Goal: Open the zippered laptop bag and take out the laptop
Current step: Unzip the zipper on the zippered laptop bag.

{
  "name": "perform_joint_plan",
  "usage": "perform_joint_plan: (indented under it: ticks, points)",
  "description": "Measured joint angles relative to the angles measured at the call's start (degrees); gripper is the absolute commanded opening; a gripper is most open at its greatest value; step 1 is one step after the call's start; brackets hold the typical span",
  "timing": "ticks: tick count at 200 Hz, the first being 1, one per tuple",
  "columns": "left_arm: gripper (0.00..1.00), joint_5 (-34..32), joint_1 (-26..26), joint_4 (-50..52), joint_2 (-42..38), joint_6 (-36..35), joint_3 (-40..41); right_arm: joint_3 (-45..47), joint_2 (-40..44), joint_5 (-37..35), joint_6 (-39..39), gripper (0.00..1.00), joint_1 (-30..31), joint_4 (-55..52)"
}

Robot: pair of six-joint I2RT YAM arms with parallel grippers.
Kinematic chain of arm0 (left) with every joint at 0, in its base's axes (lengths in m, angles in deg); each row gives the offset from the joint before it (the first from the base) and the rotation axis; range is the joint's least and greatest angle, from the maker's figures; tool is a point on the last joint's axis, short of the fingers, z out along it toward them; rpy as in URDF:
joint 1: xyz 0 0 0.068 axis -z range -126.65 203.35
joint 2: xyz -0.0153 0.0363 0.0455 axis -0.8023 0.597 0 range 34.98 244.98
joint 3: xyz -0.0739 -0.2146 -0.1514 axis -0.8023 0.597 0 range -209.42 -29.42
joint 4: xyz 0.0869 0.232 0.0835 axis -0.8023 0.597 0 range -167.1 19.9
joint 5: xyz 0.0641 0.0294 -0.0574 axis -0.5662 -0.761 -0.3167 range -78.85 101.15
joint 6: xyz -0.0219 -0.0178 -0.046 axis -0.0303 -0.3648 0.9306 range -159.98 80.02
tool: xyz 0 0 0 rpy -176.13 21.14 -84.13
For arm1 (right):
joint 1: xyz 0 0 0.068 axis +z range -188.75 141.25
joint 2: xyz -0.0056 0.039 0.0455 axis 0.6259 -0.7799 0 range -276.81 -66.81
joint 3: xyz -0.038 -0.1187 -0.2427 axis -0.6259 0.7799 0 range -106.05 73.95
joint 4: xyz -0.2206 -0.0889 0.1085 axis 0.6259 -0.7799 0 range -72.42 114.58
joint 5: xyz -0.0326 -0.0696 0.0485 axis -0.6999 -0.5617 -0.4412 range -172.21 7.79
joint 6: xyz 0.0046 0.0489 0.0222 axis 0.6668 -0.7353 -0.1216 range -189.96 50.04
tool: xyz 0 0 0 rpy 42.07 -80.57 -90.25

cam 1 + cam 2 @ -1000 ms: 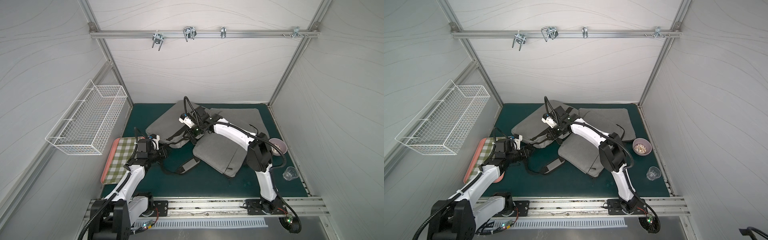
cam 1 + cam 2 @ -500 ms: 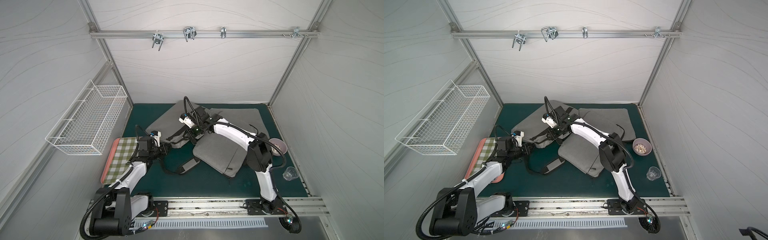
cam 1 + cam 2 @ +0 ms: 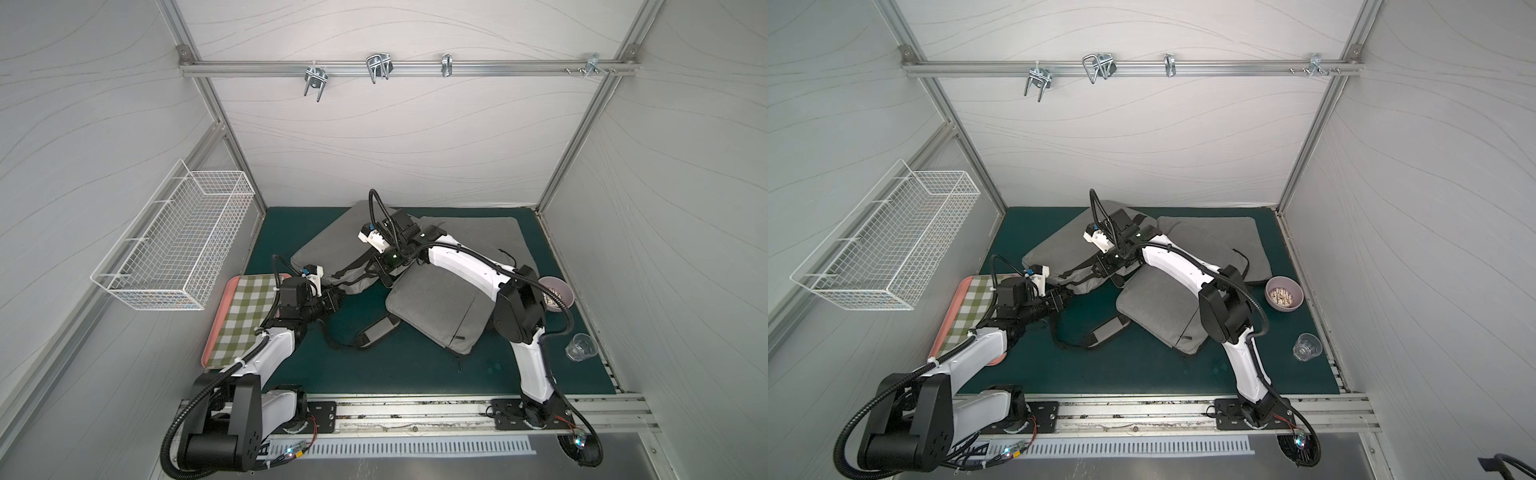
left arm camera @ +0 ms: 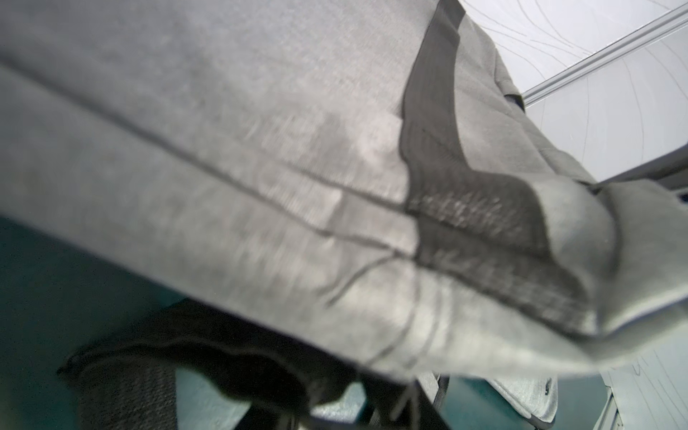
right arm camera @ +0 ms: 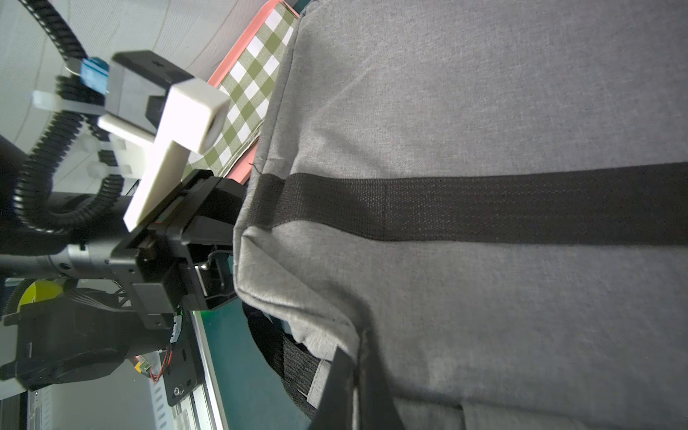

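Left pincer (image 5: 223, 262) against woven grey bag (image 5: 484, 93) corner; flat black webbing strap (image 5: 465, 206).

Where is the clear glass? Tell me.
In both top views the clear glass stands near the right edge of the green mat, closer to the robot than the pink bowl, apart from it.

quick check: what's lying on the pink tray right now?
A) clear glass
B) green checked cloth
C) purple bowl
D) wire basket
B: in both top views a green checked cloth covers the pink tray, while the glass and the bowl stand on the mat at its opposite side.
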Motion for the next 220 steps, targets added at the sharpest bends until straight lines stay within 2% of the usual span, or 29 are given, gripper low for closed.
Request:
perform_joint_plan:
  ticks: [61, 115, 220]
  points:
    - [0.27, -0.6, 0.0, -2.6, -0.3, -0.6, 0.0, 0.0, 0.0, 0.2, -0.5, 0.00, -0.1, 0.2]
    - [0.00, -0.6, 0.1, -3.3, -1.9, -1.9, 0.0, 0.0, 0.0, 0.5, -0.9, 0.00, -0.2, 0.9]
    - [0.00, -0.8, 0.5, 7.1, -9.0, -2.5, -0.3, 0.0, 0.0, 0.1, -1.1, 0.00, -0.2, 1.2]
